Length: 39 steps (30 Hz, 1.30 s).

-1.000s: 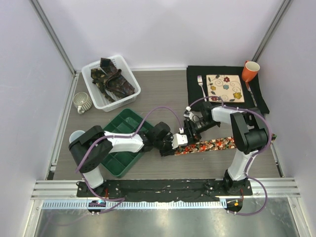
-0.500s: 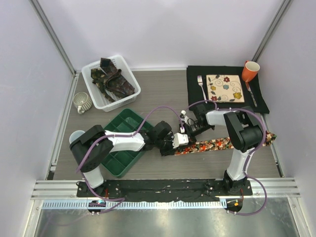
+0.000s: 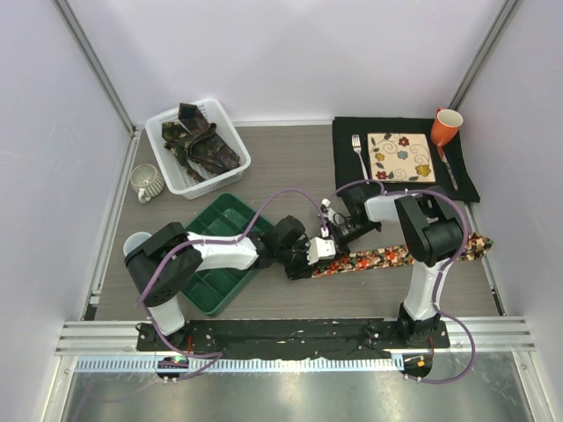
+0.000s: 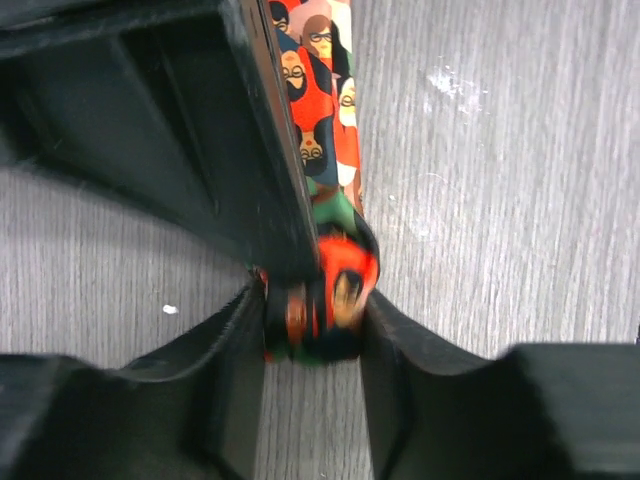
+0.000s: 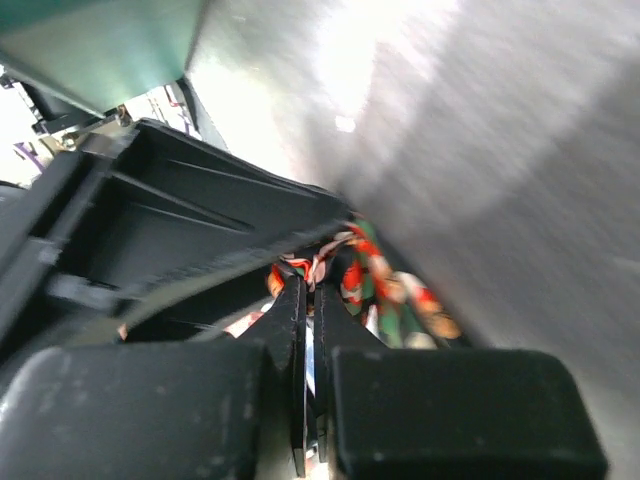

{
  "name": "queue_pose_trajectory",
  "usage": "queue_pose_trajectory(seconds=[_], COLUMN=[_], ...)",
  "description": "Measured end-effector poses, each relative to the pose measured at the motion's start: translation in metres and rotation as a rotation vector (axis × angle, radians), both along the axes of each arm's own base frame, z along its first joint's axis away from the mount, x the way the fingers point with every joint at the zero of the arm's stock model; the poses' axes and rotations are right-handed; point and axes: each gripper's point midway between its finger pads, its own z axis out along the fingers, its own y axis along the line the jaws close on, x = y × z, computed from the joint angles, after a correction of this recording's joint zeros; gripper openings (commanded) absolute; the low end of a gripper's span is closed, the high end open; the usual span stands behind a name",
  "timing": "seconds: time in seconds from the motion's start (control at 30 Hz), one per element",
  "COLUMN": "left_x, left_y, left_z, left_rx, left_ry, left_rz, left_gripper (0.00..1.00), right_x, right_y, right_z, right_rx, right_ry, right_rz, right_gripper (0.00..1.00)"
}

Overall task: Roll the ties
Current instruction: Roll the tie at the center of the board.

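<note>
Red-orange necktie (image 3: pixel 378 258) lies flat across the grey bench (image 3: pixel 290 167) in the lower right of the overhead view, running from centre frame toward the right edge. Its left end is wound into a small roll (image 4: pixel 335 290).

Left hand (image 3: pixel 315 261), reaching in from the left, is closed on that roll. In its wrist view (image 4: pixel 315 310) the two fingers (image 4: pixel 235 350) press the roll from either side, and the unrolled strip runs up to the top edge.

Right hand (image 3: pixel 332 242) meets the same end from above. Its wrist view (image 5: pixel 305 290) shows the fingers (image 5: pixel 285 330) drawn to a narrow slit, tips nipping a fold of the printed fabric (image 5: pixel 375 280).

Dark patterned ties (image 3: pixel 201 141) sit heaped in a white basket (image 3: pixel 173 174) at upper left, with a grey mug (image 3: pixel 147 182) just beside it. A green compartment tray (image 3: pixel 230 211) lies under the left arm.

At upper right, a black mat (image 3: pixel 352 132) carries a fork (image 3: pixel 359 151), a floral square plate (image 3: pixel 401 156) and an orange mug (image 3: pixel 447 126).
</note>
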Motion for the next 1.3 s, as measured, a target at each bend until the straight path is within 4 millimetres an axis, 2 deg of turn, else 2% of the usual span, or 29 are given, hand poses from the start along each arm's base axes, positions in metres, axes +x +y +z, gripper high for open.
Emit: queue_pose_trajectory(seconds=[0.13,0.3,0.53,0.63,0.73,0.77,0.83,0.87,0.97,1.07,1.1,1.3], left_x=[-0.002,-0.002,0.000,0.004,0.009,0.012,0.016,0.017,0.017,0.018,0.019,0.016], left_y=[0.001,0.005,-0.008,-0.017,-0.026,-0.029,-0.032,-0.032,-0.032,-0.030,-0.028,-0.018], left_z=[0.000,0.001,0.003,0.003,0.003,0.003,0.002,0.002,0.002,0.003,0.004,0.003], left_rx=[-0.042,-0.148,-0.265,-0.305,-0.331,-0.336,-0.341,-0.338,-0.328,-0.292,-0.276,-0.182], left_ry=[0.008,-0.001,0.013,0.020,0.018,0.012,0.003,0.001,-0.002,-0.020,-0.031,-0.062], left_rz=[-0.009,0.001,0.036,0.053,0.067,0.071,0.078,0.078,0.079,0.074,0.071,0.054], left_gripper=[0.60,0.73,0.74,0.68,0.53,0.44,0.36,0.28,0.19,0.16,0.16,0.15], right_x=[-0.001,0.004,0.012,0.013,0.013,0.013,0.013,0.014,0.015,0.015,0.015,0.006], right_y=[-0.011,-0.016,-0.025,-0.026,-0.026,-0.026,-0.026,-0.026,-0.026,-0.028,-0.029,-0.032], right_z=[-0.010,-0.011,-0.012,-0.012,-0.012,-0.012,-0.012,-0.012,-0.011,-0.007,-0.007,0.005], right_rx=[0.008,0.088,0.126,0.126,0.126,0.126,0.127,0.127,0.125,0.110,0.095,0.031], right_ry=[0.076,0.064,0.047,0.047,0.046,0.047,0.046,0.043,0.045,0.062,0.066,0.083], right_rz=[-0.027,-0.032,-0.061,-0.065,-0.065,-0.065,-0.066,-0.068,-0.075,-0.080,-0.078,-0.062], right_gripper=[0.01,0.01,0.01,0.01,0.01,0.01,0.01,0.01,0.11,0.34,0.44,0.46])
